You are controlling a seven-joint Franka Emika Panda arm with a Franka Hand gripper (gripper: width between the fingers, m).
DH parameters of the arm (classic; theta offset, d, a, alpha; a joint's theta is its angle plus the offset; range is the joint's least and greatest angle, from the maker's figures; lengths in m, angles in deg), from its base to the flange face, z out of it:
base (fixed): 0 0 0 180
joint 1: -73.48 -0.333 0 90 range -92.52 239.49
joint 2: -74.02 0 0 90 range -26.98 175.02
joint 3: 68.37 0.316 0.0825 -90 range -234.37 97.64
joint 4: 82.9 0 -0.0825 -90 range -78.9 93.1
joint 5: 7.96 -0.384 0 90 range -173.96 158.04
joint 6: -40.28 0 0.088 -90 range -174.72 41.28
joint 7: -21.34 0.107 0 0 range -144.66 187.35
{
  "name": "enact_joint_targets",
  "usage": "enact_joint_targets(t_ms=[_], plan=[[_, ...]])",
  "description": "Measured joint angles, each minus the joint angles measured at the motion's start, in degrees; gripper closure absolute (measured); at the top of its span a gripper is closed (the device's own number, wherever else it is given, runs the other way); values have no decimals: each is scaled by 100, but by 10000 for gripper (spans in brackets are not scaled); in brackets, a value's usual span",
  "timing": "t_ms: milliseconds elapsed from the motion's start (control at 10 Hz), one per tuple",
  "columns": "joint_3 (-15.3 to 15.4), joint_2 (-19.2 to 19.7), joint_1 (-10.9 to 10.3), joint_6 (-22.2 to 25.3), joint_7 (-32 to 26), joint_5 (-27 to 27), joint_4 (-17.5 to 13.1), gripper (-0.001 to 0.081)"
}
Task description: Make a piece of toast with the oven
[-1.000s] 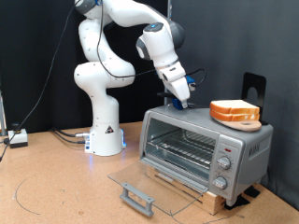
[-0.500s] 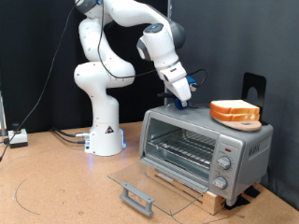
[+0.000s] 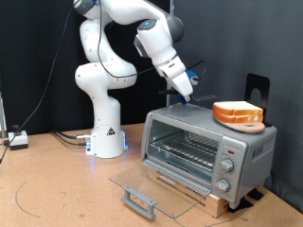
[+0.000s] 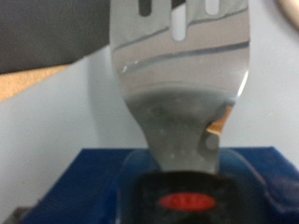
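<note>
The gripper [image 3: 185, 92] apparently holds a spatula [image 4: 179, 84] above the oven [image 3: 208, 142].

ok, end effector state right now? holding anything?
End effector: above the oven top, carrying a metal spatula; half closed on its handle. Toast slices sit on the oven.

I can read no words or numbers anywhere; the red oval badge [image 4: 177, 201] on the spatula handle [image 4: 177, 191] is too blurred to read.
</note>
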Motion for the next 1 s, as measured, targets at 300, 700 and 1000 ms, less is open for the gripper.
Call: enact_joint_targets(t_ms=[300,700,1000], plan=[[-401,-184,88,519,-49,235,-149,393],[-527,-207,683,157,-27,520,-207,393],[-843,-226,1294,349,2,950,-269,393]])
